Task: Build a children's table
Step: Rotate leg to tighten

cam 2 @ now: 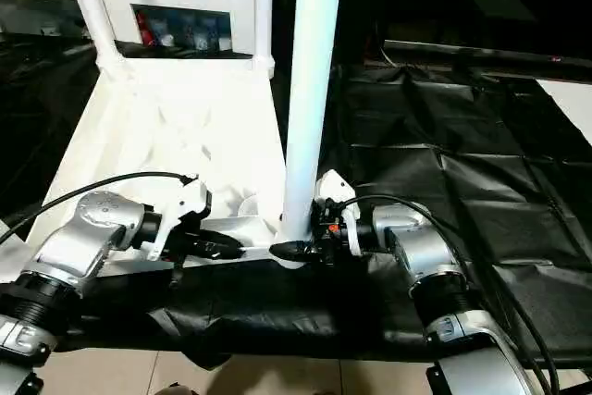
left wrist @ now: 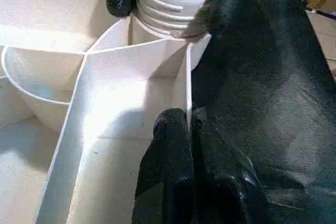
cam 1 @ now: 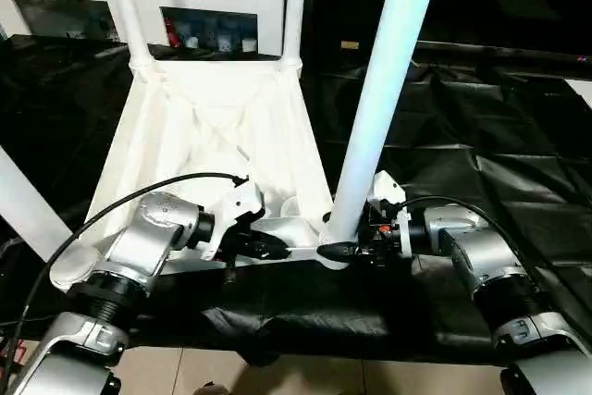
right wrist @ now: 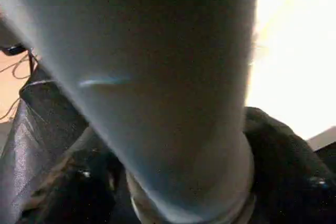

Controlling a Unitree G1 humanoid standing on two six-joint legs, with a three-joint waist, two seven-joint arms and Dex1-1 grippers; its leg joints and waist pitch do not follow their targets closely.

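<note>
Leg-fitting is under way: the right pincer (cam 1: pixel 356 249) is clamped on a leg (cam 1: pixel 384 90) entering the near corner socket of the upturned table top (cam 1: pixel 208 131), whose near rim the left pincer (left wrist: pixel 178 145) pinches. Next, probably twisting the leg home.

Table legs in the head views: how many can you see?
4. Two stand in the far corner sockets, far-left leg and far-right leg. The near-right leg is gripped by the right gripper. A fourth leg crosses the left edge.
</note>
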